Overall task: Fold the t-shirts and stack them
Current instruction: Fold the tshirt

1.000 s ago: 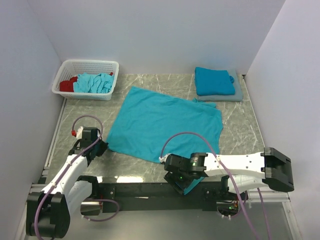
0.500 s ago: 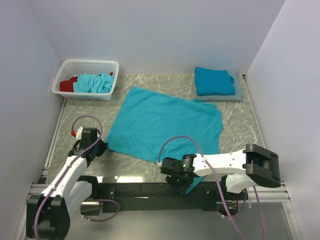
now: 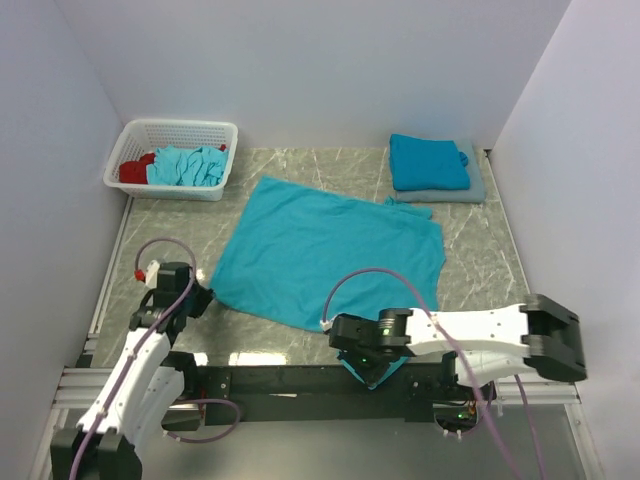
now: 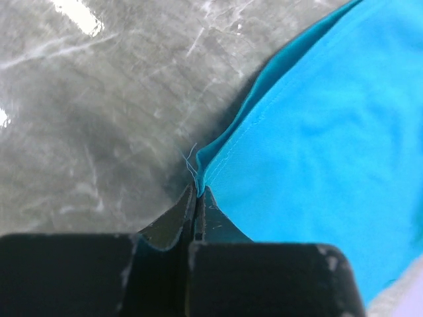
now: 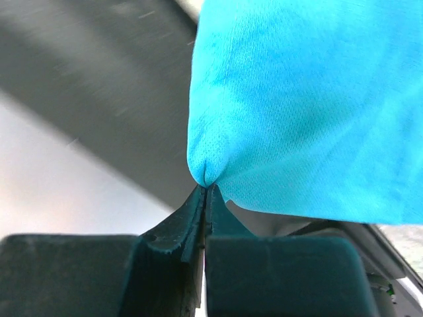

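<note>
One teal t-shirt [image 3: 330, 245] lies spread flat in the middle of the marble table. My left gripper [image 3: 200, 298] is shut on its near-left corner; in the left wrist view the hem [image 4: 228, 148] runs straight into the closed fingertips of that gripper [image 4: 197, 189]. My right gripper [image 3: 367, 366] sits at the table's front edge, shut on the shirt's near corner that hangs over it. The right wrist view shows the cloth [image 5: 310, 99] puckered into the closed tips of the gripper [image 5: 205, 187]. A folded teal t-shirt [image 3: 428, 160] rests at the back right.
A white lattice basket [image 3: 135, 135] at the back left holds crumpled turquoise shirts [image 3: 188, 165] and a red cloth [image 3: 135, 170]. The folded shirt lies on a folded grey garment [image 3: 478, 188]. White walls close in the left, back and right sides. A black rail [image 3: 270, 380] runs along the near edge.
My right gripper has closed on the shirt's near corner at the front edge. The left arm has drawn slightly left and nearer, still pinching its corner.
</note>
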Robot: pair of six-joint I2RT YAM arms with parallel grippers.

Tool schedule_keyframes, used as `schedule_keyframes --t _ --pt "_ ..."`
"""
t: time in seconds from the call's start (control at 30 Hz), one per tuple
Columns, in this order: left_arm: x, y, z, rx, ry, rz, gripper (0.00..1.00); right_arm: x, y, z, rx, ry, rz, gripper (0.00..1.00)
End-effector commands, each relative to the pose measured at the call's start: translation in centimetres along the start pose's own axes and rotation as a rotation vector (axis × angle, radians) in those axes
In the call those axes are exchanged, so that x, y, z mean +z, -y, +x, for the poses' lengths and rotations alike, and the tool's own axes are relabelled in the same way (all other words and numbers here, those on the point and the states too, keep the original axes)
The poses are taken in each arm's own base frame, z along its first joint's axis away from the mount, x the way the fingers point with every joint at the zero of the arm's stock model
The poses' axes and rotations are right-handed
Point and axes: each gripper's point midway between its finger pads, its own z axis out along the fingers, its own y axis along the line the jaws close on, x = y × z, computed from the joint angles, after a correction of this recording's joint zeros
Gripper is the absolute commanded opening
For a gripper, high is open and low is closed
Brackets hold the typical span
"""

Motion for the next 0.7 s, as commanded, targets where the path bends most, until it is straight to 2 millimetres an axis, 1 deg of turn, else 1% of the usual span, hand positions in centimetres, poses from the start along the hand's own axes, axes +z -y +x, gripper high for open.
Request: schedule_keyframes --t 0.0,0.03,0.07,0.1,0.13,0.17,0.2,0.27,0.33,0.37,0.43,0.5,0.53,0.57,0.6,0.63,0.67 --pt "-1.7 0.3 -0.7 -0.109 0.035 0.018 0.01 -3.3 -1.9 0.1 -0.031 0.039 -0.103 0.00" --pt "-1.9 -0.4 -1.0 -0.126 0.061 -0.009 0.01 -3.7 -1.8 0.6 -0.037 0.030 -0.109 0.00" --pt "-2.5 -0.1 -1.6 -0.159 0.096 0.012 0.01 -4.0 -2.3 1.0 -0.055 0.014 -0.149 0.00" --pt "-2.7 -0.3 -1.9 -0.177 0.115 0.009 0.01 -4.3 -2.7 1.2 -0.068 0.011 -0.174 0.00" --pt "-2.8 -0.4 -2.1 -0.189 0.129 0.011 0.01 -4.6 -2.8 1.3 -0.078 0.017 -0.189 0.00" --pt "-3.2 0.0 -2.4 -0.201 0.146 0.040 0.01 -4.6 -2.8 1.4 -0.096 0.016 -0.197 0.00" --pt "-3.2 0.0 -2.4 -0.204 0.148 0.048 0.01 -4.7 -2.9 1.5 -0.102 0.011 -0.204 0.00" --pt "-3.2 0.1 -2.5 -0.206 0.158 0.059 0.01 -4.9 -2.9 1.1 -0.112 0.033 -0.199 0.00" --pt "-3.1 0.3 -2.6 -0.184 0.149 0.056 0.01 -5.2 -2.0 0.2 -0.083 0.077 -0.147 0.00" --pt "-3.1 1.1 -2.6 -0.177 0.140 0.077 0.01 -5.4 -1.5 -0.6 -0.039 0.095 -0.139 0.00" --pt "-2.9 1.8 -2.7 -0.157 0.128 0.089 0.01 -5.8 -0.3 -1.9 0.026 0.144 -0.117 0.00" --pt "-2.5 2.8 -2.8 -0.139 0.110 0.099 0.00 -6.5 2.4 -3.7 0.125 0.213 -0.044 0.00" --pt "-2.1 2.9 -2.7 -0.126 0.097 0.085 0.00 -6.9 3.4 -4.4 0.158 0.239 -0.015 0.00" --pt "-2.1 3.6 -3.0 -0.124 0.098 0.100 0.01 -7.6 3.8 -5.2 0.181 0.268 -0.008 0.00" --pt "-2.1 4.4 -3.4 -0.120 0.105 0.123 0.01 -8.0 4.9 -5.9 0.225 0.294 0.008 0.00" --pt "-1.7 4.5 -3.4 -0.120 0.102 0.114 0.01 -8.5 5.6 -6.5 0.253 0.322 0.028 0.00" --pt "-1.9 5.2 -3.9 -0.121 0.111 0.128 0.01 -9.1 6.1 -7.2 0.260 0.343 0.034 0.00"
